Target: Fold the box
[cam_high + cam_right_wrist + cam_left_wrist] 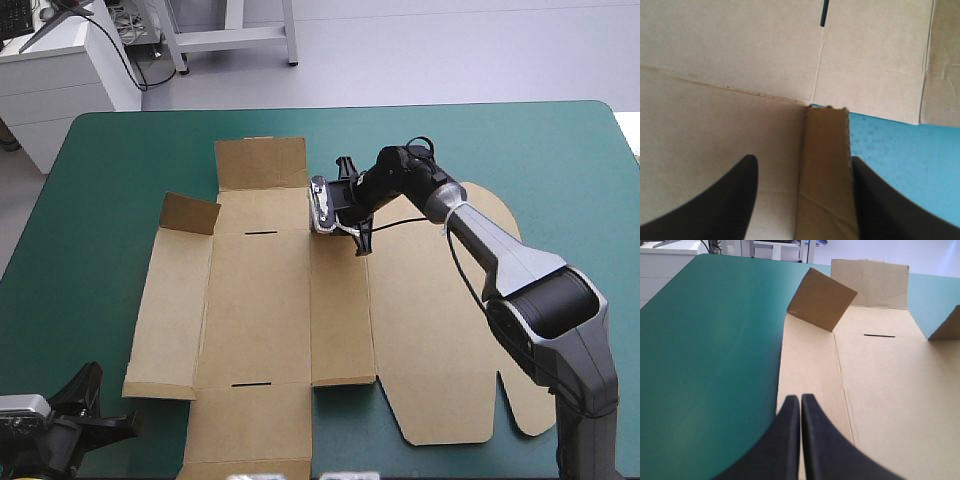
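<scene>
Brown board spread flat, one flap lined up for a grip

High view: the box (260, 300) lies open on the teal-green table (110, 170), with the right gripper (350, 205) at the box's far middle crease. Left wrist view: the left gripper (800, 407), fingers pressed together, sits at the box's near left corner, probably parked out of the way. Right wrist view: the jaws are wide and a small flap (825, 175) stands between them, seemingly ready to be pinched upright.

The box (260, 300) lies opened out on the table (500, 150), near its middle. The right gripper (353, 203) is over the box's far edge, right of centre, with a raised flap (825, 175) between its fingers. The left gripper (800, 400) is at the box's near left corner. A second flap (190, 212) stands at the box's far left corner.
</scene>
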Controlling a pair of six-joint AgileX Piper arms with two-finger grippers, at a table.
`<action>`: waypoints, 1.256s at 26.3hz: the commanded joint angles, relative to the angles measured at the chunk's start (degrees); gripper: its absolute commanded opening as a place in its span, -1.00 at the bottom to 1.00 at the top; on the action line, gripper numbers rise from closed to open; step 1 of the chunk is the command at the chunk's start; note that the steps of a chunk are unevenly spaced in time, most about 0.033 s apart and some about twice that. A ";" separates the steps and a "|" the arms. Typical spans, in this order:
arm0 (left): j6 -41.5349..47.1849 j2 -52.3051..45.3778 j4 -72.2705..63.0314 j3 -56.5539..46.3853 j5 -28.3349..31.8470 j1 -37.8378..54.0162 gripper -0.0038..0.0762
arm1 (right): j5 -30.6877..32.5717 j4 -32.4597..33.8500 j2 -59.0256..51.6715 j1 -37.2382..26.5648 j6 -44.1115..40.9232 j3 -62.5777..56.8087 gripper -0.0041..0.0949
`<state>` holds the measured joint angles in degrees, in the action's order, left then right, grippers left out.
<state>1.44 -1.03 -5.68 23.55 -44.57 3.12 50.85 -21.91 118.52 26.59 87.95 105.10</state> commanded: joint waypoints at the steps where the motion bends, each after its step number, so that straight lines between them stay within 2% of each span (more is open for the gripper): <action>1: 0.54 -0.02 -0.37 1.33 4.53 -0.26 -0.92 | -1.39 -1.73 -4.48 -0.01 -6.76 1.81 0.35; 2: 0.54 -0.02 -0.37 1.33 4.53 -0.26 -0.92 | -1.39 -1.73 -5.66 -0.01 -12.11 1.75 0.35; 5: 0.54 -0.02 -0.37 1.33 4.53 -0.26 -0.92 | -1.39 0.94 -8.57 -0.13 -19.65 1.85 0.35; 7: 0.54 -0.02 -0.37 1.33 4.53 -0.26 -0.92 | -1.50 6.30 -10.54 -0.21 -30.59 1.85 0.30; 10: 0.54 -0.02 -0.37 1.33 4.53 -0.26 -0.92 | -0.24 15.11 -12.28 -0.21 -46.63 1.85 0.09; 12: 0.54 -0.02 -0.37 1.33 4.53 -0.26 -0.92 | 1.16 21.91 -13.21 -0.47 -53.35 1.85 -0.19; 15: 0.54 -0.02 -0.37 1.33 4.53 -0.26 -0.92 | 2.89 25.67 -14.38 -1.53 -61.42 1.85 -0.79; 16: 0.54 -0.02 -0.37 1.33 4.53 -0.26 -0.92 | 3.01 25.40 -15.03 -2.50 -64.93 1.85 -0.93; 22: 0.54 -0.02 -0.37 1.33 4.53 -0.26 -0.92 | 5.64 25.05 -17.13 -6.05 -78.41 1.25 -0.92; 25: 0.54 -0.02 -0.37 1.33 4.53 -0.26 -0.92 | 5.60 25.05 -19.67 -6.66 -80.58 -2.15 -0.92; 30: 0.54 -0.02 -0.37 1.33 4.53 -0.26 -0.90 | 1.86 24.90 -28.51 -6.75 -83.34 -10.93 -0.92; 33: 0.54 -0.02 -0.37 1.33 4.53 -0.26 -0.71 | 0.51 24.71 -33.87 -7.24 -84.36 -16.83 -0.92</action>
<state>1.44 -1.03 -5.68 23.55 -44.57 3.12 55.07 2.58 91.77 20.19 4.64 90.91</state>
